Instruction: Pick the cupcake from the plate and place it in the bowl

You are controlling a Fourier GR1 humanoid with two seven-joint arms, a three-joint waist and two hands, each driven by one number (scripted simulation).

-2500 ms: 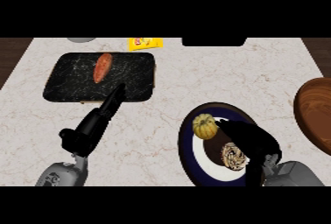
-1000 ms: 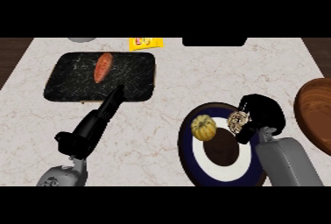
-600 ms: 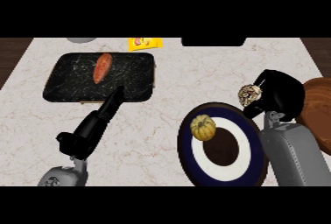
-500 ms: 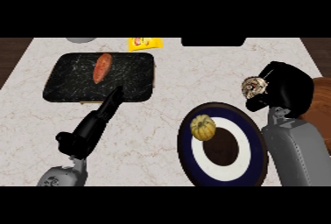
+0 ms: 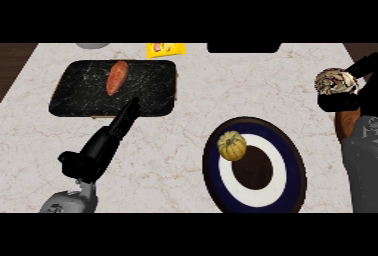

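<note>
I have the cupcake (image 5: 334,81) in my right hand (image 5: 341,100), up at about three o'clock on the surface (image 5: 221,85); the black fingers are curled round its lower half, so only the swirled, pale-and-brown top shows — round, with no long axis to speak of. It is clear of the plate (image 5: 291,165), which sits toward five o'clock with a small yellow gourd (image 5: 232,145) left on its white ring. The bowl (image 5: 344,122) is what the coming move turns on: I judge the brown sliver just below the hand, toward four o'clock, to be its rim, mostly hidden by my forearm; so the cupcake seems to hang right at its near edge, and the right hand is plainly the nearer one. My left hand (image 5: 111,137) lies at eight o'clock, fingers straight, holding nothing, pointing at the dark board (image 5: 155,85) with its orange sweet potato (image 5: 116,77).
</note>
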